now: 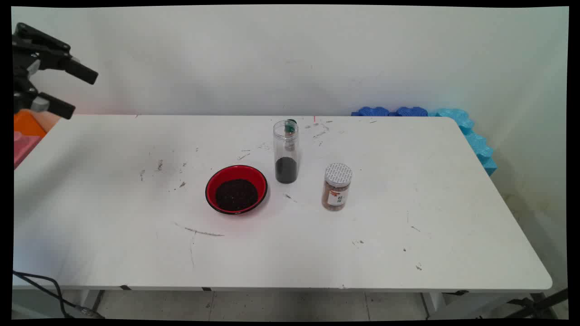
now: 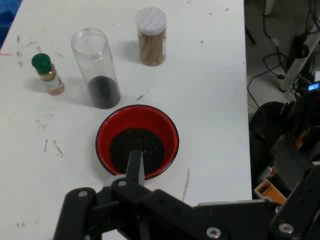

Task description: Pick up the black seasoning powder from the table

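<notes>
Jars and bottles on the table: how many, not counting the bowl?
3: an open clear jar with dark contents beside the red bowl, a white-lidded jar to its right, a small green-capped bottle behind the clear jar.

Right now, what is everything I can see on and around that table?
Bowl: one, red with a black rim, dark grains inside, middle of the table.
Clear jar: one, tall, open-topped, dark grains at the bottom, just right of the bowl.
Capped jar: one, white lid, brown contents, right of the clear jar.
Small bottle: one, green cap, brownish contents, behind the clear jar.
Table: one, white, scuffed.
Foam pieces: several, blue, past the table's far right corner.
Orange and pink items: off the table's left end, partly cut off.
End effector: one, black, raised at upper left, holding nothing, fingers apart.
</notes>
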Robot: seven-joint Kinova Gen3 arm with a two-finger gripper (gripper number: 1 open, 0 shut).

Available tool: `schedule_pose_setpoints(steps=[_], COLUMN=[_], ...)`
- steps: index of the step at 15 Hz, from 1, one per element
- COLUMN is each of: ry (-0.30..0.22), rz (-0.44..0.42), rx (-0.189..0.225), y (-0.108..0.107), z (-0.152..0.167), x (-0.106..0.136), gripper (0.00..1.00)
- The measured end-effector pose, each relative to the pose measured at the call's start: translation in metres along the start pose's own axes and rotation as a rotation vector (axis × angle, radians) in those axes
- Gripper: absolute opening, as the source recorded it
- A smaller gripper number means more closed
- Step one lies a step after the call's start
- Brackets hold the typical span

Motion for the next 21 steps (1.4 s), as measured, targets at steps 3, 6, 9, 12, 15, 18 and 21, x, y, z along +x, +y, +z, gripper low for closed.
schedule_pose_setpoints(steps=[3, 6, 9, 12, 15, 18, 21], ry=[0.004, 0.011, 0.016, 0.020, 0.026, 0.029, 0.021], rz=[-0.014, -0.028, -0.046, -0.076, -0.104, -0.136, -0.155], rx=[0.014, 0.032, 0.049, 0.070, 0.086, 0.107, 0.120], y=[-0.007, -0.020, -0.035, -0.052, -0.066, -0.080, -0.089], z=[0.006, 0.015, 0.026, 0.042, 0.060, 0.090, 0.126], x=[0.005, 0.012, 0.019, 0.023, 0.025, 0.024, 0.021], gripper=[1.00, 1.00, 1.00, 1.00, 1.00, 1.00, 1.00])
